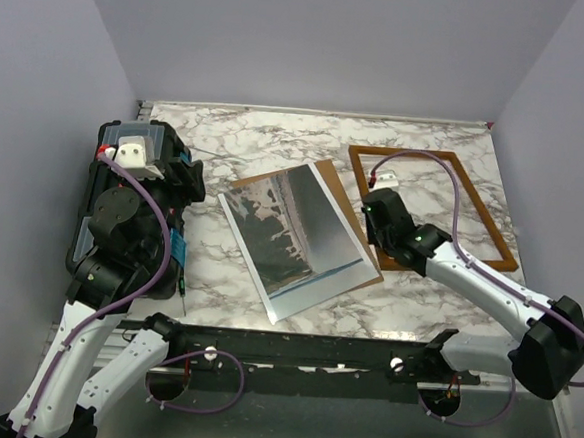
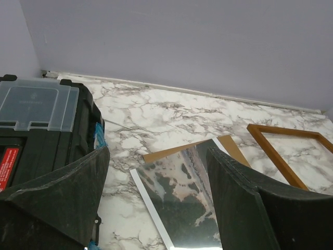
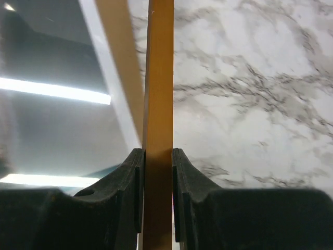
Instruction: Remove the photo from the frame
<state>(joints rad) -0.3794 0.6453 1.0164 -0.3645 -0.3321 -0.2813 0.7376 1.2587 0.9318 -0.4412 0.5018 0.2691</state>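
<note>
The photo (image 1: 296, 239), a glossy grey-white landscape print with a pale border, lies flat mid-table on a plain brown backing board (image 1: 356, 234). It also shows in the left wrist view (image 2: 182, 198). The orange-brown frame (image 1: 474, 192) lies to its right and holds nothing inside. My right gripper (image 1: 377, 220) is shut on the frame's left rail (image 3: 157, 104), one finger on each side. My left gripper (image 2: 156, 198) is open and empty, raised at the left by the toolbox, apart from the photo.
A black toolbox (image 1: 124, 187) with a clear lid (image 2: 36, 104) stands at the left edge. The table is white-grey marble (image 1: 278, 138), enclosed by pale walls at the back and sides. A dark rail (image 1: 302, 355) runs along the near edge.
</note>
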